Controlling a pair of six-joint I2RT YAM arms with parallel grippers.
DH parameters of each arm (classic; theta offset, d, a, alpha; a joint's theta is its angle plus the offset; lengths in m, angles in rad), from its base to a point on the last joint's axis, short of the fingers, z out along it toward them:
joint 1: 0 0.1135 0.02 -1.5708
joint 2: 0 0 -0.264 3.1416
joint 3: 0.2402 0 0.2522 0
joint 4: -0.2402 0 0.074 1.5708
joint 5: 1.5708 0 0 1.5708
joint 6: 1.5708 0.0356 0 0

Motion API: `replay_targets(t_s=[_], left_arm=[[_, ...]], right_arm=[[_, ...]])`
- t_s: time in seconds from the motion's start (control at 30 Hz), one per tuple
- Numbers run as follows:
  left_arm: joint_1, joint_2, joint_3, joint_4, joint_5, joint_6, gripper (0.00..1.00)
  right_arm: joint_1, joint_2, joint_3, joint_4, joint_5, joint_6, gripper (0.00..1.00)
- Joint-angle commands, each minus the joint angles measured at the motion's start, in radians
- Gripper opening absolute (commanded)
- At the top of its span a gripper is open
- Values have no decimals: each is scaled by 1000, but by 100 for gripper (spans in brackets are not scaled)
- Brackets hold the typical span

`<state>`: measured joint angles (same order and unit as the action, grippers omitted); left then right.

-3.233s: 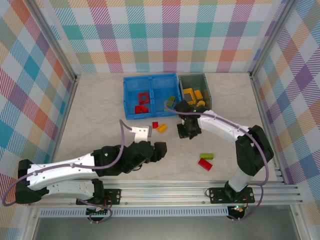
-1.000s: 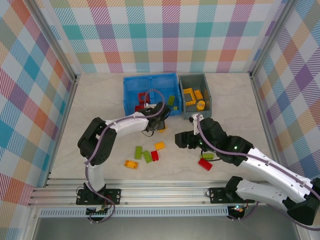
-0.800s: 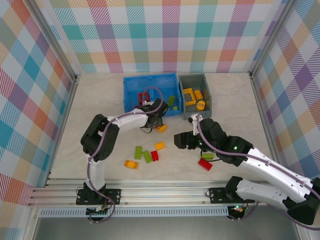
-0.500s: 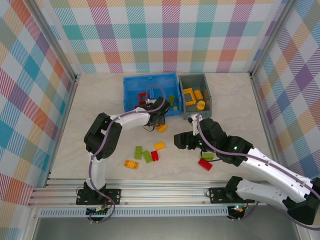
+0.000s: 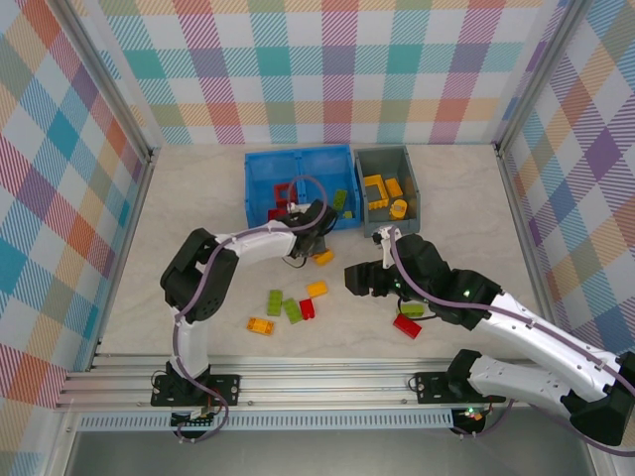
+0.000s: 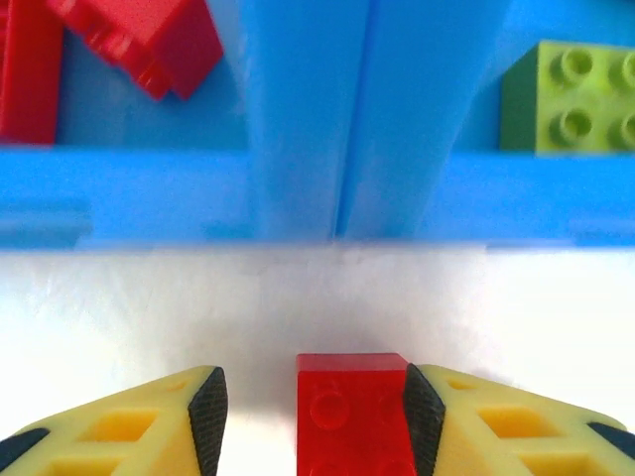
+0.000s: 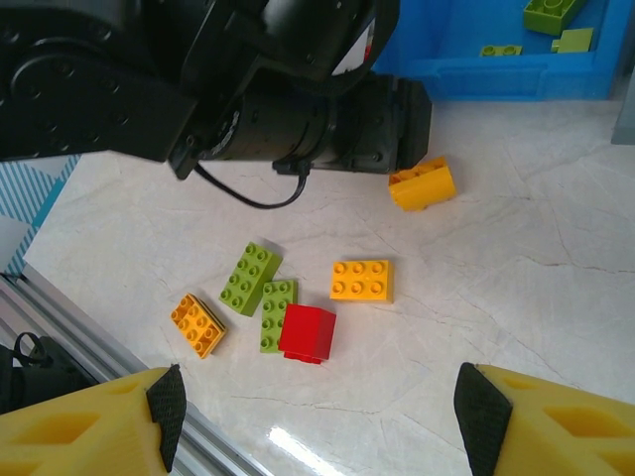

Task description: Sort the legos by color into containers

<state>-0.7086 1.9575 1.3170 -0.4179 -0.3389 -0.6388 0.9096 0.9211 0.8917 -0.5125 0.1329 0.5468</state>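
Your left gripper [image 6: 315, 402] sits low on the table [image 5: 198, 198], just short of the blue bin [image 6: 298, 188] and its front wall. The jaws are spread with a small red brick [image 6: 352, 416] between them, touching the pad [image 6: 422, 409] on the right of the wrist view and apart from the other. Your right gripper [image 7: 322, 412] hangs wide open above loose lime green bricks [image 7: 248, 278], a red cube [image 7: 308, 332] and an orange-yellow brick [image 7: 361, 281]. The dark grey bin [image 5: 382, 150] holds yellow pieces [image 5: 375, 184].
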Motion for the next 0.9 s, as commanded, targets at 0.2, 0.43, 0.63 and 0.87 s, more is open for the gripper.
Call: replay_targets(t_s=[0.2, 0.43, 0.63, 0.87], left_arm=[[-35, -145, -90, -78, -22, -48, 54], [-40, -154, -64, -97, 8, -40, 61], [-6, -77, -45, -90, 90, 10, 62], [18, -11, -8, -94, 148, 41, 62]], right_arm=[[5, -2, -14, 36, -12, 18, 73], [5, 10, -22, 52, -26, 27, 74], [5, 6, -17, 45, -29, 27, 74], [5, -7, -20, 33, -25, 27, 74]])
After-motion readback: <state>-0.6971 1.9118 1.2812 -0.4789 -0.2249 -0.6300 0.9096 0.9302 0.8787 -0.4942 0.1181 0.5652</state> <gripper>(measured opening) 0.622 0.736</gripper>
